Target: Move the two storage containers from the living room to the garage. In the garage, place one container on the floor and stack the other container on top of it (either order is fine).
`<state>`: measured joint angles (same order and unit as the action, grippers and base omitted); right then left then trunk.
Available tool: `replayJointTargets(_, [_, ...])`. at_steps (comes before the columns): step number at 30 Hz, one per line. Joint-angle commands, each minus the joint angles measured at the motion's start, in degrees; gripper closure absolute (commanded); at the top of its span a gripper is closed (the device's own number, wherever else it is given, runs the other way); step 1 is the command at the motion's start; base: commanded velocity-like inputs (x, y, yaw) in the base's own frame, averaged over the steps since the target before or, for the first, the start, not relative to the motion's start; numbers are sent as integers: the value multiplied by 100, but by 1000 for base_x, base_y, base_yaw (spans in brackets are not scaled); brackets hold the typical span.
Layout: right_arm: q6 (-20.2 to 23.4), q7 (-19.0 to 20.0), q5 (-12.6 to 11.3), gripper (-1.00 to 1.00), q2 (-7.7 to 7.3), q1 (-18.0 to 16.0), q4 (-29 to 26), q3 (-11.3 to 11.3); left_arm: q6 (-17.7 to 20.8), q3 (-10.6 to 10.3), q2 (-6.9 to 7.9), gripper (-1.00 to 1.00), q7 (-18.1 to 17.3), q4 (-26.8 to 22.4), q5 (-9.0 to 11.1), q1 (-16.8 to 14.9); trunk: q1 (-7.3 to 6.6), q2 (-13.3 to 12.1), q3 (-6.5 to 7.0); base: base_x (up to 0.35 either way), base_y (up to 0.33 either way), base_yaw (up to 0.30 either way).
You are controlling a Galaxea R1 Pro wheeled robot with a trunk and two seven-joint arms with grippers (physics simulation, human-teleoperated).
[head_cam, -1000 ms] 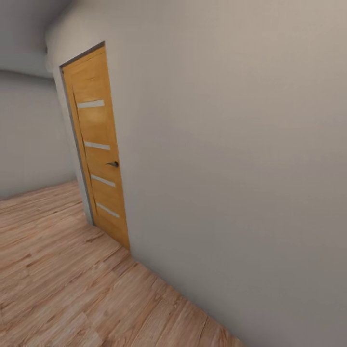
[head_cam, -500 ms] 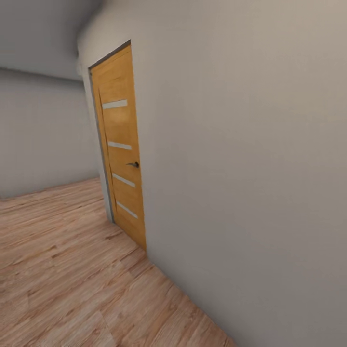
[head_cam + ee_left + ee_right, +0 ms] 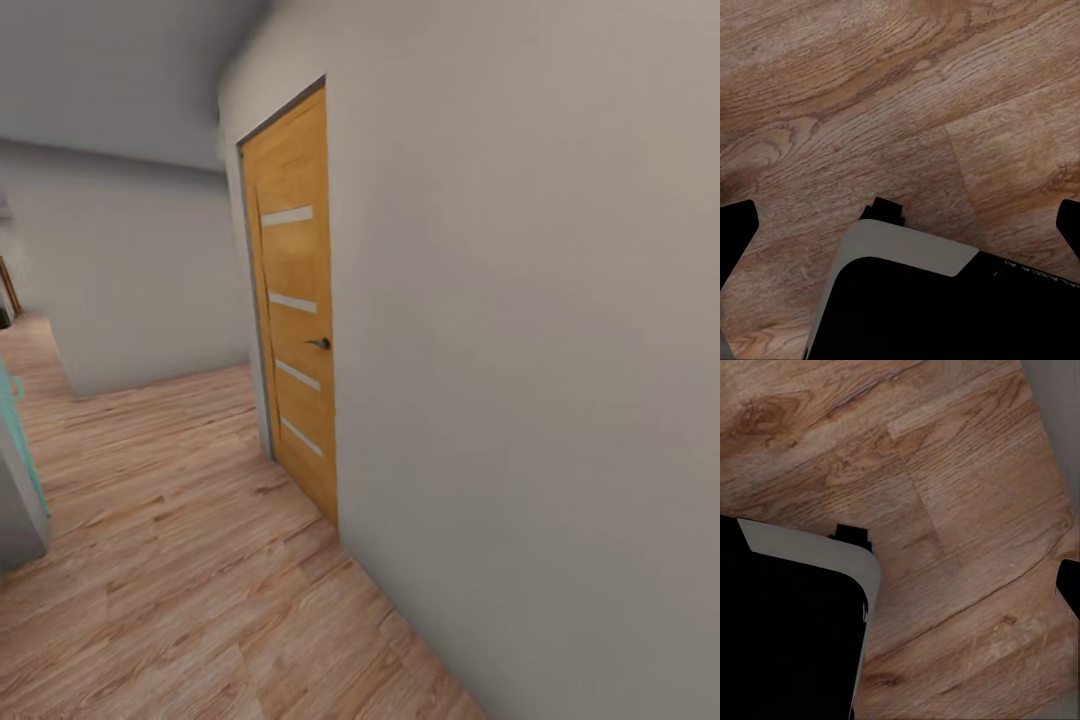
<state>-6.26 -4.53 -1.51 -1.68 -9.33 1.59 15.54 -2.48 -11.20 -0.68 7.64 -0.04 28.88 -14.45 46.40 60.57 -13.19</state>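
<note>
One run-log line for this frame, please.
phase: in transit | place: corridor, wood-plank floor | ahead: closed wooden door in grey wall | containers: not sighted | left end effector: open, empty

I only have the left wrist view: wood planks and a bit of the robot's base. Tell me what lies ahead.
Observer: The head view shows a honey-brown door, shut, set in a pale wall that runs along the robot's right.
Operator: Report the flooring ahead.
Observer: Light wood planks stretch down a corridor to the left of the door.
Operator: Check the right wrist view.
Observer: It shows the foot of that pale wall meeting the planks, close beside the robot's base.
</note>
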Motion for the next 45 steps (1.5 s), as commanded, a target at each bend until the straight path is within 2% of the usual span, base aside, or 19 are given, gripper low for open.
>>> replayJointTargets(1, [-33,-13,-15,-100,1,-7,17,39,-16,-49,-3,-100,18,3,48,-5,3,5,-7,195,0,269])
replayJointTargets(45, [-33,-14,-16,-100,1,-5,17,46,-10,-49,-3,-100,18,4,48,-5,3,5,-7,194,0,269])
